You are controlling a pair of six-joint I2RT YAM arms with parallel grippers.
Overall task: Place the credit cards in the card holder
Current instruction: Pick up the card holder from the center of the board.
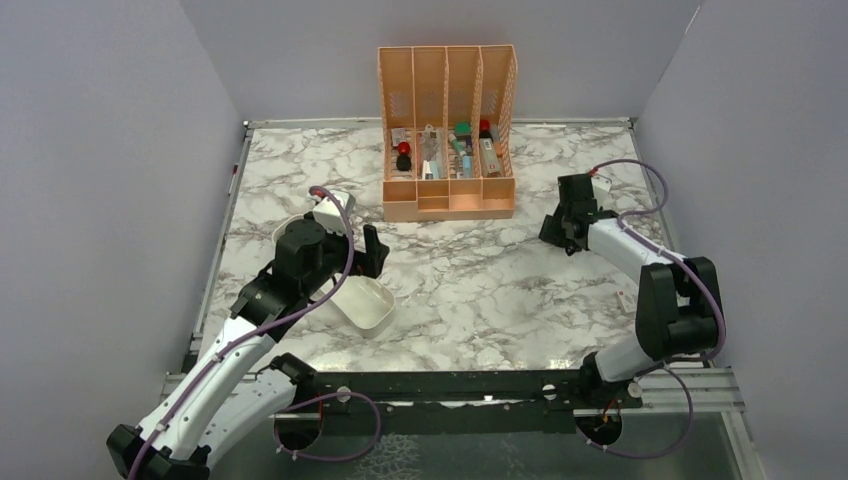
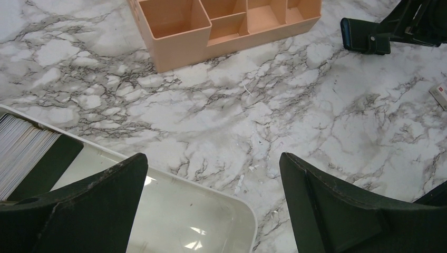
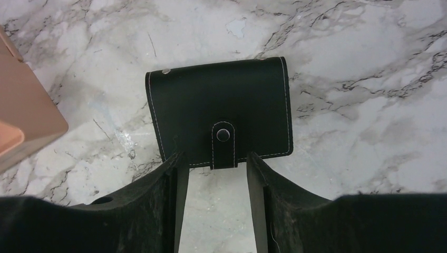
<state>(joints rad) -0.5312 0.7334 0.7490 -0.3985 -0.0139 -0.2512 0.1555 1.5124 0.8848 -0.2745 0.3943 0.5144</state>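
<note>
Organiser (image 3: 26, 105) near clasped card holder (image 3: 219, 105)

No lettering or number reads anywhere here

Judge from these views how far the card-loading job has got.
Nothing is done yet: the card holder lies closed, its clasp tab snapped. In hand: the right gripper straddles that tab, open; the left gripper hovers open over the white tray holding a card stack. Left: opening the holder, moving every card.
</note>
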